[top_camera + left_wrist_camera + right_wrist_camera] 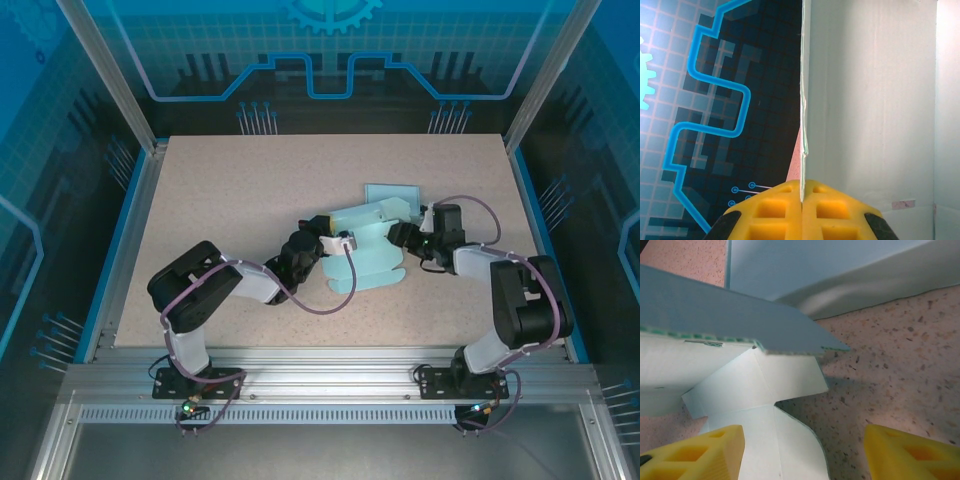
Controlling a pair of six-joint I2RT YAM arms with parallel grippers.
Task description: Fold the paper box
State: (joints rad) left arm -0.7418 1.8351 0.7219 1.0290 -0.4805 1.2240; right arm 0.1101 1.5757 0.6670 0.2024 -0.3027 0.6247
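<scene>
Left arm [230,280]: reaches from its base at the near-left edge toward the middle of the desk [200,190], wrist laid low.
Left end effector [801,207]: clenched on the paper box [368,255]. Its yellow fingertips [775,212] press together with a thin card edge caught between them.
Why that hold: to my eye it pins one wall upright, so the rest has something firm to fold against.
Raised wall [870,100]: stands on edge straight out from the left pinch, pale and smooth, with a crease line running across it.
Where the box is: just right of the desk's centre, between the two end effectors. It is only partly erected, with the far wall lifted.
Curved flap [765,440]: lies flat on the desk on the near side, its rounded edge free.
Far panel [392,192]: flat on the desk behind the box.
Right end effector [405,236]: released, its yellow fingers [910,452] well apart and grasping nothing. The curved flap lies below, between them, and speckled desk shows under the right-hand finger.
Why there: it looks poised at the box's right side to take a flap.
Stage: early to middle, I judge, since most of the flaps are unfolded.
Risk: thin card may buckle or slip from the left pinch if it is pushed hard.
</scene>
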